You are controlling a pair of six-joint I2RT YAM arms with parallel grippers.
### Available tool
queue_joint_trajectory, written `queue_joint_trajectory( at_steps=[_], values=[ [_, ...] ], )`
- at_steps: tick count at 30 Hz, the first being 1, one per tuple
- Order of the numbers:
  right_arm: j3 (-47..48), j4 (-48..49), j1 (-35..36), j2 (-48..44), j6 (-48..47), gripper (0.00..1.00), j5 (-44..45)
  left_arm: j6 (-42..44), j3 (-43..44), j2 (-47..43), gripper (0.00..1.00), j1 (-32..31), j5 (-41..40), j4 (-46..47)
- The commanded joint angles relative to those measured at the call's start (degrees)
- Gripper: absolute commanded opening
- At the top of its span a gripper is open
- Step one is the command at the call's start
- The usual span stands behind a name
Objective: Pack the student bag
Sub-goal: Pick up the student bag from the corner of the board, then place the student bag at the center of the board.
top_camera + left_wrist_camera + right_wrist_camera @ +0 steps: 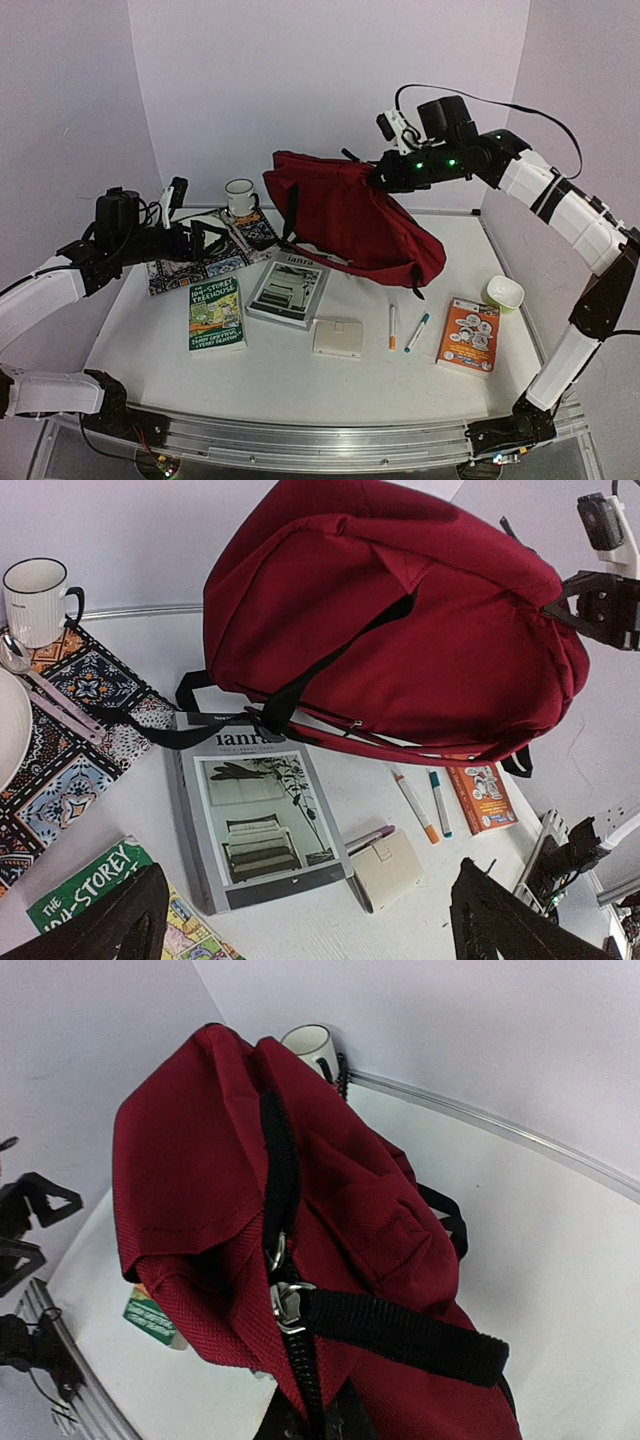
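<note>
The right gripper (383, 172) is clamped on the top of the one student bag (350, 220), which is lifted at far centre. The left gripper (205, 238) hangs wide open and empty at left. Nearer lie three books: a green book (217, 313), a grey book (289, 293) and an orange book (469, 334). There are also two pens (392, 327) and one mug (240, 197).

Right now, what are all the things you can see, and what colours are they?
student bag: one, dark red, back middle
mug: one, white, back left
mat: one, patterned, left
plate: one, white, on the mat
spoon: one, silver, on the mat
green book: one, green, front left
grey book: one, grey, before the bag
case: one, cream, front middle
orange-tipped pen: one, white, right of the case
teal-tipped pen: one, white, beside it
orange book: one, orange, front right
bowl: one, pale greenish, right
table: one, white, under everything
left gripper: one, black, open, above the left side
right gripper: one, black, shut on the student bag's top
</note>
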Motion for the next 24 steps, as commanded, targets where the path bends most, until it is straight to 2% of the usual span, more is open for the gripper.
queue_joint_trajectory(
  at_steps=[1, 14, 20, 24],
  values=[
    [4.3, 8.1, 0.2, -5.3, 6.3, 0.00, -9.5, -0.5, 2.0, -0.5, 0.99, -0.3, 1.0, 2.8],
    [-4.3, 25.7, 0.2, -11.1, 20.8, 0.00, -25.7, 0.1, 1.6, -2.6, 0.99, -0.3, 0.4, 2.5],
    [-10.0, 27.4, -0.1, -12.0, 21.7, 0.00, -23.5, 0.0, 0.5, -2.4, 0.99, -0.3, 1.2, 2.2],
    [-15.0, 27.4, -2.6, -10.8, 22.2, 0.00, -22.3, -0.2, 0.2, -1.4, 0.99, -0.3, 2.8, 2.1]
  ],
)
